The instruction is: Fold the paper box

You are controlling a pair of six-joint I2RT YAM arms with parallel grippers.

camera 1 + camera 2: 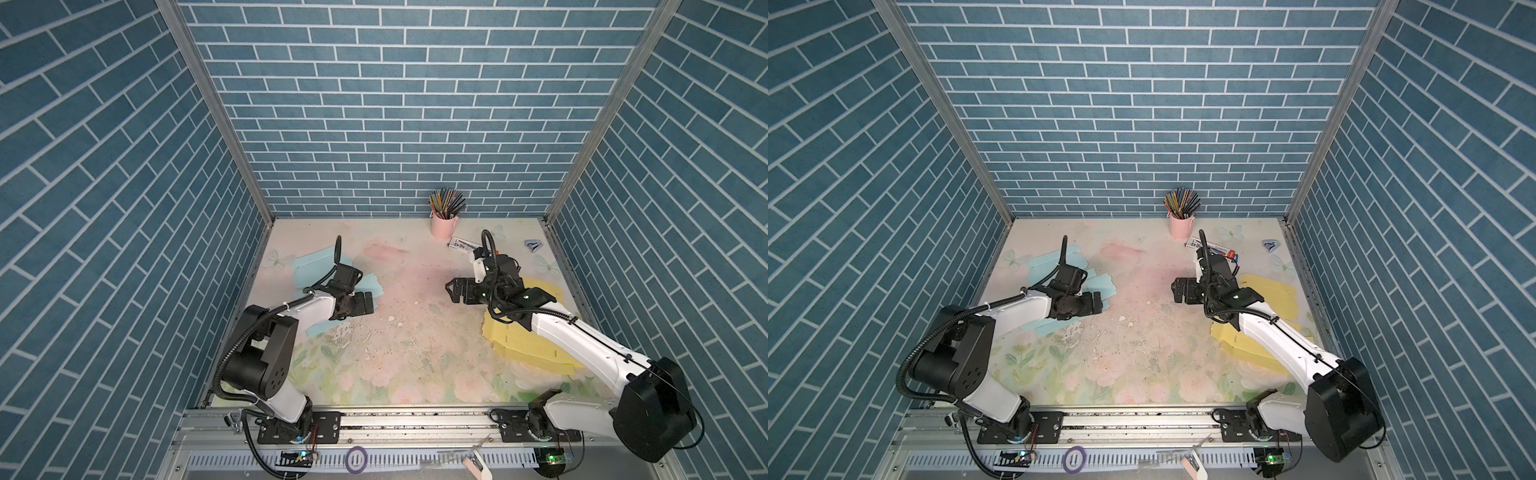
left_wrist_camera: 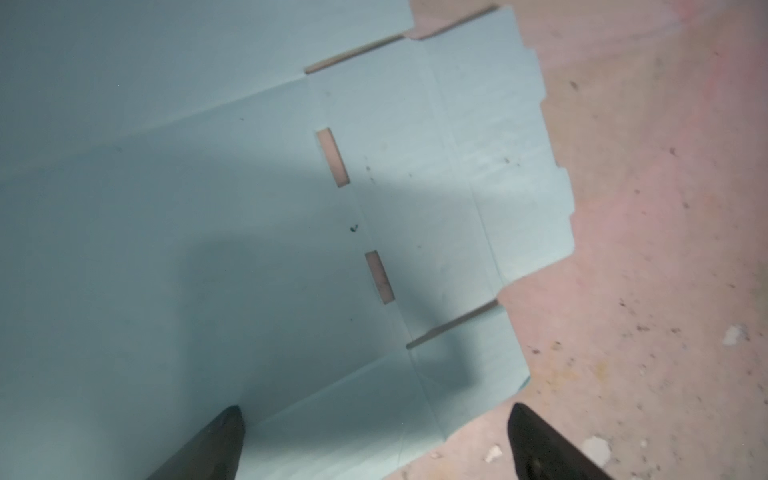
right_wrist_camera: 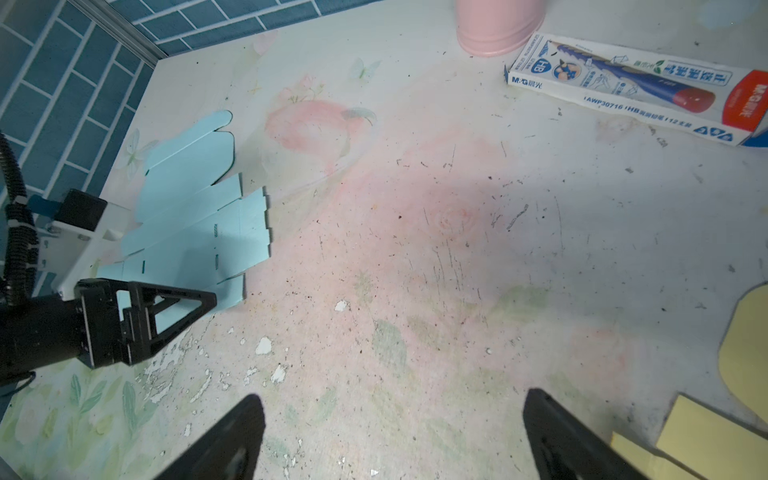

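Left hand (image 1: 368,302), spread, hangs over the flat blue box sheet (image 1: 311,262), likely to lift a flap; right hand (image 1: 451,291), spread and empty, over bare worktop (image 1: 415,328)

1. The left arm (image 1: 309,306) hides much of the blue paper box (image 1: 311,264).
2. The right wrist view's edge crops the pink cup (image 3: 498,29).
3. A lone blue thing (image 1: 533,246) is too small to identify.

- A flat light-blue paper box blank (image 1: 309,266) lies on the floral counter (image 1: 415,357), partly under the left hand (image 1: 368,304).
- The right hand (image 1: 451,292) is just beside flat yellow paper sheets (image 1: 523,345).
- A pink pencil cup (image 1: 444,225) stands near the blue brick back wall (image 1: 395,124).
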